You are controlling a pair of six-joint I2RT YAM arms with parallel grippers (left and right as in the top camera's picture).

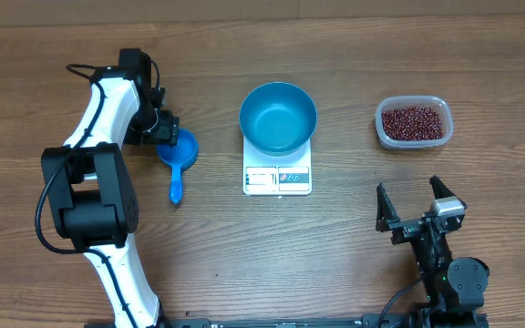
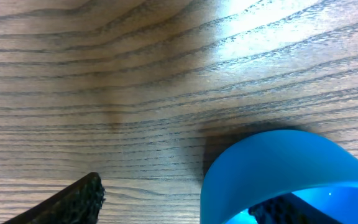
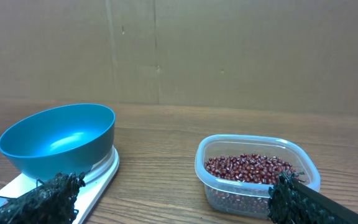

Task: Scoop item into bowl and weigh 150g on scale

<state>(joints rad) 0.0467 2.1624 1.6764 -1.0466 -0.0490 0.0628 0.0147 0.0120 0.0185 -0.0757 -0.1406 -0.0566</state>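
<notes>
Where left gripper (image 1: 166, 128) hangs: fingers (image 2: 73, 199) apart, one inside scoop (image 1: 179, 150)
Right gripper (image 1: 407, 186): spread wide, empty
Bowl (image 1: 278, 118): on scale (image 1: 277, 179)
Beans (image 1: 414, 122): in tub (image 3: 199, 163)

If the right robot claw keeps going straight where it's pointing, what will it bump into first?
Most likely the wall behind the table. The open right gripper points toward it, and would pass above the tub of red beans, which sits slightly off to one side.
</notes>
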